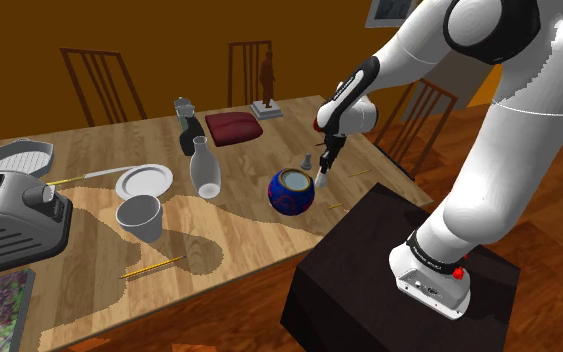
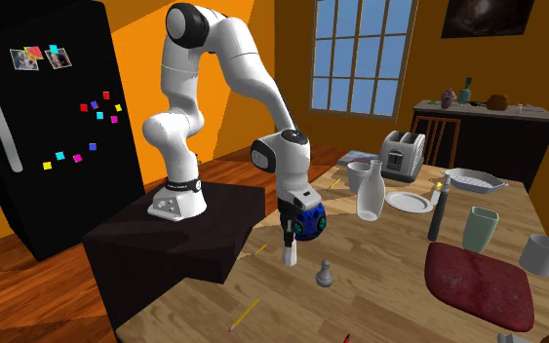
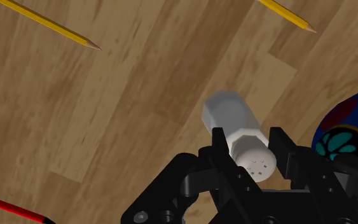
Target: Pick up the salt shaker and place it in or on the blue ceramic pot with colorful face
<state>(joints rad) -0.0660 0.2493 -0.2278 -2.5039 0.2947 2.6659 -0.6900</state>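
Gripper (image 3: 248, 141) clamped on white salt shaker (image 3: 233, 116), fingers pinching it near its holed cap. Blue pot with painted face (image 1: 292, 191) just beside gripper. Small grey pawn-like piece (image 2: 326, 276) near on wooden table (image 1: 229, 240). Yellow pencil (image 3: 50, 24) farther out.

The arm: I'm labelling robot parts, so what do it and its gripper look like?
The arm is white with rounded segments and dark bands at the joints, plus a small red mark near its base. The gripper is all black with two blocky fingers.
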